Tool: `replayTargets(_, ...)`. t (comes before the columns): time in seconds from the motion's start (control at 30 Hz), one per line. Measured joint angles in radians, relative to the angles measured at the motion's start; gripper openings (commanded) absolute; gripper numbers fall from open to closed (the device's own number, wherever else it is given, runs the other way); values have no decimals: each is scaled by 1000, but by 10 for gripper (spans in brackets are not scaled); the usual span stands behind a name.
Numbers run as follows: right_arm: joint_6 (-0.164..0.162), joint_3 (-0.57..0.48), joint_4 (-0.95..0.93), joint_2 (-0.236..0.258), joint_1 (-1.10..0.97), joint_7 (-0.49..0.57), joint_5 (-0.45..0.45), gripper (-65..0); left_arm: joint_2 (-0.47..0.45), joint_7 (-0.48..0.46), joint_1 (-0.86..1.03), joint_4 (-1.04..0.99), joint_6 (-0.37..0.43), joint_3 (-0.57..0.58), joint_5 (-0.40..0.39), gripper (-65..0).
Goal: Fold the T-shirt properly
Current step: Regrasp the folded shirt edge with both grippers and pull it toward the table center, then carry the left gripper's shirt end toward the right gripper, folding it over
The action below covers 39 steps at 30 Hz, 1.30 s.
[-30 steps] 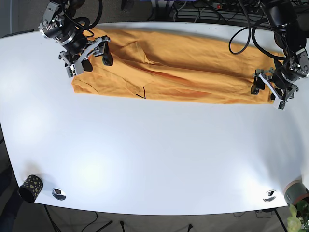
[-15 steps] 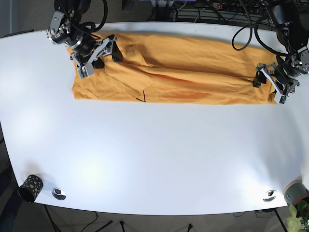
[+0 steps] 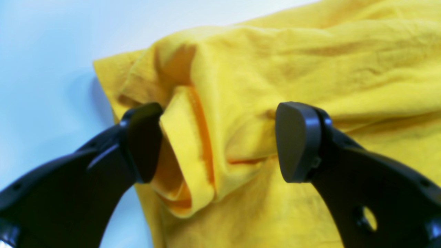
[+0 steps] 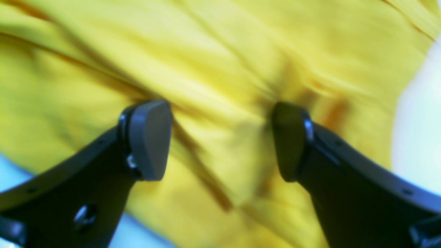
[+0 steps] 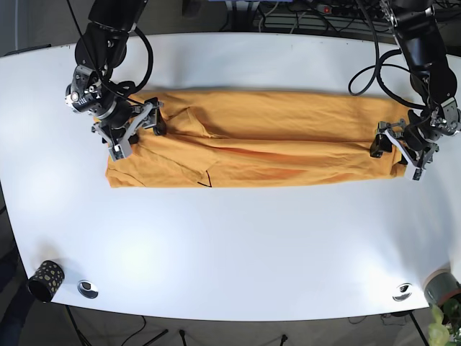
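White table (image 5: 230, 238) holds the shirt (image 5: 252, 137), a long band across the upper frame. Left gripper (image 3: 218, 143) and right gripper (image 4: 220, 139) both spread over its ends. Soft, limp cloth: pinch the end edges.

Setting: robotics lab. Evidence: large white curved-edge desk (image 5: 230, 245) carrying two black cabled robot arms; bundled black cables and a power strip (image 5: 317, 14) behind it; tripod legs (image 5: 155, 335) on the dark floor below; small dark spotted cup (image 5: 46, 280) at the desk's corner.
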Motion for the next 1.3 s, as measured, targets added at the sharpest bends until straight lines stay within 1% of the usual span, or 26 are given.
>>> replayTargets(0.1,0,2,5,8,-1,0,2,-206,-5,79,19,54,6,0,-100,-139)
replayTargets(0.2,0,0,4,5,12,-16,-8,-206,-37,158,27,108,6,-2,-219,-119)
replayTargets(0.27,0,-2,3,2,13,-17,-9,-206,-56,172,33,132,6,-43,-299,-113)
replayTargets(0.33,0,-2,3,2,11,-14,-8,-206,-64,174,37,140,7,-99,-340,-92)
replayTargets(0.4,0,0,3,2,11,-14,-8,-206,-65,193,48,139,7,-145,-328,-74)
replayTargets(0.5,0,-1,3,-1,11,-14,-9,-206,-63,212,86,133,7,-180,-326,-63)
replayTargets(0.67,0,-1,2,-1,11,-14,-5,-206,-53,214,126,122,7,-180,-331,-61)
replayTargets(0.8,0,0,1,-1,12,-14,-5,-206,-42,206,115,45,7,-185,-335,-63)
replayTargets(0.83,0,0,1,-1,12,-14,-5,-206,-38,184,111,27,6,-188,-341,-63)
replayTargets(0.87,0,0,1,-1,13,-14,-5,-206,-38,183,108,10,6,-190,-359,-63)
replayTargets(0.93,0,-1,0,-1,14,-14,-5,-206,-39,180,93,-15,6,-190,-360,-64)
replayTargets(1.07,0,-1,0,-1,14,-14,-5,-206,-4,152,77,-31,6,-193,-368,-68)
replayTargets(1.1,0,-1,0,-1,14,-14,-5,-206,5,153,77,-26,5,-193,-374,-79)
replayTargets(1.17,0,-1,0,-1,14,-14,-5,-206,22,155,77,-9,3,-188,-373,-140)
replayTargets(1.2,0,-1,0,-1,14,-14,-5,-206,31,159,77,-2,3,-187,-369,-187)
replayTargets(1.3,0,-1,0,-1,14,-14,-5,-206,55,162,76,5,3,-187,-360,-394)
